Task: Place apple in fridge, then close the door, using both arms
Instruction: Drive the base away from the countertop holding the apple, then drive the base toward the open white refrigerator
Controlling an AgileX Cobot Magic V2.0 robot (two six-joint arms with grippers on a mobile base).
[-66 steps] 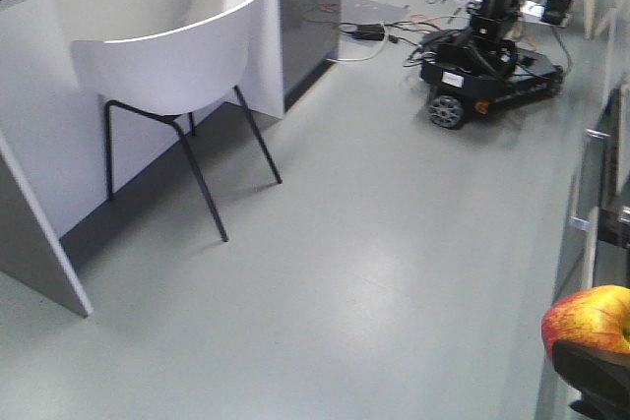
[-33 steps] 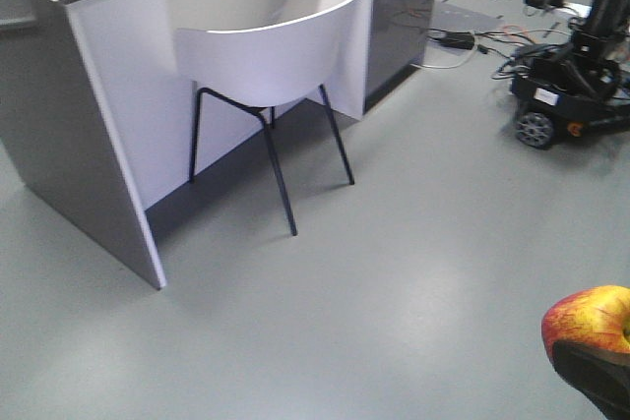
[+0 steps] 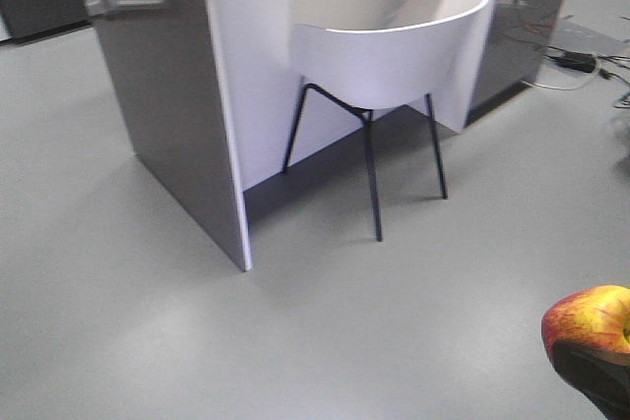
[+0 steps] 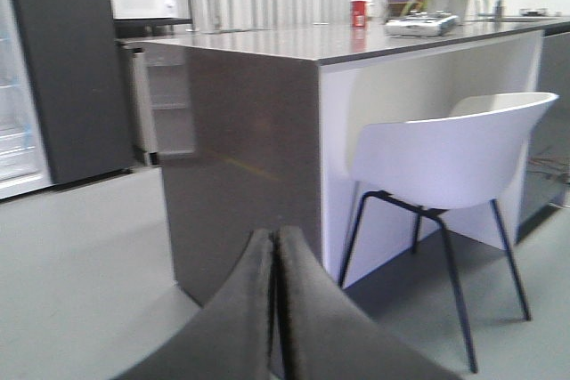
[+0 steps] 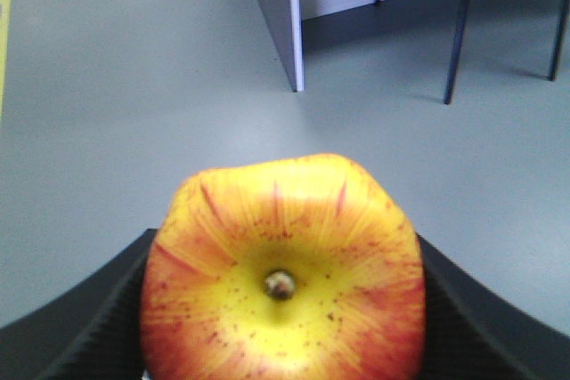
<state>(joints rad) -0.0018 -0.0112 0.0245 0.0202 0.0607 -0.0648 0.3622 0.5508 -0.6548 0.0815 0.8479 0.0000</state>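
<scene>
**Apple gripped over the floor, well away from the fridge**

Pale grey floor [image 3: 148,322] fills most of the room. The tall dark grey fridge [image 4: 67,60] stands at the far left of the left wrist view, apart from the kitchen island with its dark grey end panel [image 3: 167,95]. A white shell chair on thin black legs [image 3: 389,46] is tucked against the island's white side. The black left gripper [image 4: 276,309] has its jaws pressed together, empty. The black right gripper [image 5: 280,327] has its jaws spread around the round red-and-yellow apple [image 5: 280,255], clasping it above bare floor. A small red can [image 4: 359,13] stands on the worktop [image 4: 294,42].
</scene>
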